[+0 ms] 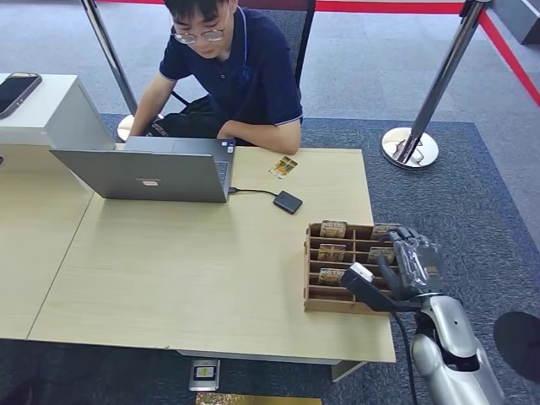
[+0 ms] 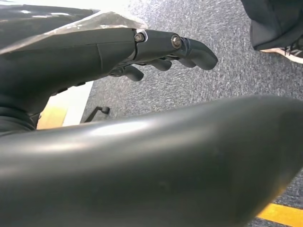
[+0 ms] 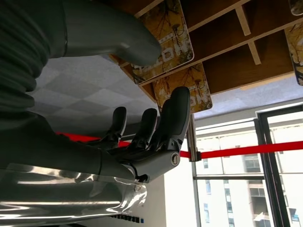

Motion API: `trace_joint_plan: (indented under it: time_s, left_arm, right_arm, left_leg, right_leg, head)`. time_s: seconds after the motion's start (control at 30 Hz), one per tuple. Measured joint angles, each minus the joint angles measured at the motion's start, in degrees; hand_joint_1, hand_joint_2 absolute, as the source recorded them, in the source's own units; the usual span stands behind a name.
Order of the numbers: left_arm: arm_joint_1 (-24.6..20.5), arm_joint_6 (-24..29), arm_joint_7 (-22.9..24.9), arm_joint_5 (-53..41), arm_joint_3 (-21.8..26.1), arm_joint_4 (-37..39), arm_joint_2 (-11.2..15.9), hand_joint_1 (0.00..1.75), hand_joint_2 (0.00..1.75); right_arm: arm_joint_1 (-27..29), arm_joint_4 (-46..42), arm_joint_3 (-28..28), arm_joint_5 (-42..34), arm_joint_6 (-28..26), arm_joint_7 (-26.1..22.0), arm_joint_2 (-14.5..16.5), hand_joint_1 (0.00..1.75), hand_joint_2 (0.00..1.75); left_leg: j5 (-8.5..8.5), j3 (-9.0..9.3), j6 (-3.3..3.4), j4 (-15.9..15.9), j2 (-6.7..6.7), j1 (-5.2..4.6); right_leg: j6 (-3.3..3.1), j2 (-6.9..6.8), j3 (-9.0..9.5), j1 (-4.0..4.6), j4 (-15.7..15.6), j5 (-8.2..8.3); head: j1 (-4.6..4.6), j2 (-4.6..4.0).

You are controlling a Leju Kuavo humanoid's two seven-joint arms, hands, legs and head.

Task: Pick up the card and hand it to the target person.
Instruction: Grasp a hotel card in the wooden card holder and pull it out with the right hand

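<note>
Wooden rack point(image 1: 318, 297) sitting lower right of frame, holding cards. Right hand point(image 1: 407, 266) hovering at rack's right edge, fingers apart, gripping nothing. Nearest card point(image 3: 171, 33) lying just beyond thumb point(image 3: 118, 40). Left hand point(image 2: 143, 49) hanging by floor, holding nothing.

Some lettering on the cards point(image 3: 171, 40) can be made out.

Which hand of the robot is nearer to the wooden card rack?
Right. The right hand is at the wooden card rack, fingers by its cards. The left hand hangs over the carpet floor, away from the rack.
</note>
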Motion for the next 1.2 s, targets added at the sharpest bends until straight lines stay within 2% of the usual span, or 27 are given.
trace_joint_plan:
  time_s: [0.8,1.2]
  left_arm:
    - [0.0,0.0,-0.5,0.1,0.0,0.0,0.0,0.0,0.0]
    - [0.1,-0.2,-1.0,-0.3,0.0,0.0,0.0,0.0,0.0]
  right_arm:
    - [-1.6,3.0,0.3,1.1,0.4,-0.4,1.7,0.85,1.75]
    - [-1.9,4.0,0.3,0.1,-0.1,-0.1,0.9,0.8,1.75]
  left_leg:
    - [0.0,-0.01,0.0,0.0,0.0,0.0]
    - [0.0,0.0,0.0,0.0,0.0,0.0]
  right_leg:
    - [0.0,0.0,0.01,0.0,0.0,0.0]
    - [0.0,0.0,0.0,0.0,0.0,0.0]
  head:
    - [0.0,0.0]
    - [0.0,0.0]
